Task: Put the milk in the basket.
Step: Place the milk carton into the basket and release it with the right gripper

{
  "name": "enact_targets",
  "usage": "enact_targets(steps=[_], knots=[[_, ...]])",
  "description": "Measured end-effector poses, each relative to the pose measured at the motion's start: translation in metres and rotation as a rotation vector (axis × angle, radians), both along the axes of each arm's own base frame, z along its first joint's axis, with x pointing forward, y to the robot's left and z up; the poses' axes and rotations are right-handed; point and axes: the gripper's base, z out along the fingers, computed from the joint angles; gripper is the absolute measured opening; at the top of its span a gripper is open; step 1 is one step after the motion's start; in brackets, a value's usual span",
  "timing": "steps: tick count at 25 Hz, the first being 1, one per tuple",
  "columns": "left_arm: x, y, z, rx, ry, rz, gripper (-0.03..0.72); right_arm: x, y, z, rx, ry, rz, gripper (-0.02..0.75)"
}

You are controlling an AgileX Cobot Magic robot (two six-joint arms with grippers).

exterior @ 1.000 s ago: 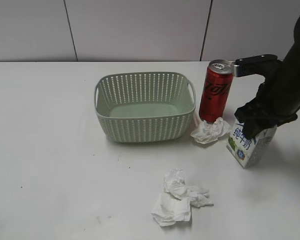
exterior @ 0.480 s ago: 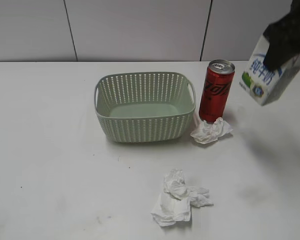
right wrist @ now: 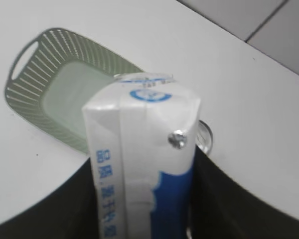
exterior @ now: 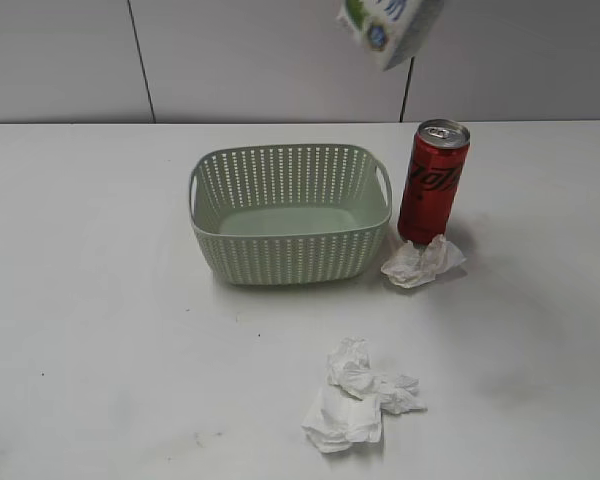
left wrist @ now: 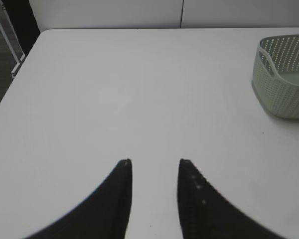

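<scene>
While the left pincer [left wrist: 153, 185] hangs apart, the right pincer [right wrist: 142, 199] clamps the milk [right wrist: 139, 164] above the basket [right wrist: 55, 99].

White-blue milk [right wrist: 139, 164]; pale green perforated basket [exterior: 290, 213]; red can [exterior: 433, 180]; white tissues [exterior: 360, 395].

A white rectangular milk carton with blue characters [right wrist: 142, 164] fills the centre, clamped between the right gripper's dark fingers [right wrist: 217, 199], while the pale green perforated plastic basket [right wrist: 60, 92] lies on the white table [right wrist: 249, 94] at ten o'clock.
</scene>
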Motion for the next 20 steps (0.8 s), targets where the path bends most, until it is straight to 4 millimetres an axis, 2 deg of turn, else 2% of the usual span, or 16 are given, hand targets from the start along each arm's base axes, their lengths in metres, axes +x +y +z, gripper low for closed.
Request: enact_targets(steps=[3, 6, 9, 13, 16, 20], knots=[[0.000, 0.000, 0.000, 0.000, 0.000, 0.000, 0.235, 0.011, 0.037, -0.026, -0.025, 0.042, 0.064, 0.330], [0.000, 0.000, 0.000, 0.000, 0.000, 0.000, 0.235, 0.021, 0.069, -0.068, -0.080, 0.115, 0.114, 0.330], [0.000, 0.000, 0.000, 0.000, 0.000, 0.000, 0.235, 0.031, 0.092, -0.111, -0.124, 0.178, 0.131, 0.330], [0.000, 0.000, 0.000, -0.001, 0.000, 0.000, 0.235, 0.047, 0.108, -0.163, -0.140, 0.231, 0.100, 0.330], [0.000, 0.000, 0.000, -0.001, 0.000, 0.000, 0.235, 0.054, 0.112, -0.195, -0.174, 0.271, 0.090, 0.330], [0.000, 0.000, 0.000, -0.001, 0.000, 0.000, 0.235, 0.059, 0.116, -0.222, -0.198, 0.295, 0.087, 0.330]])
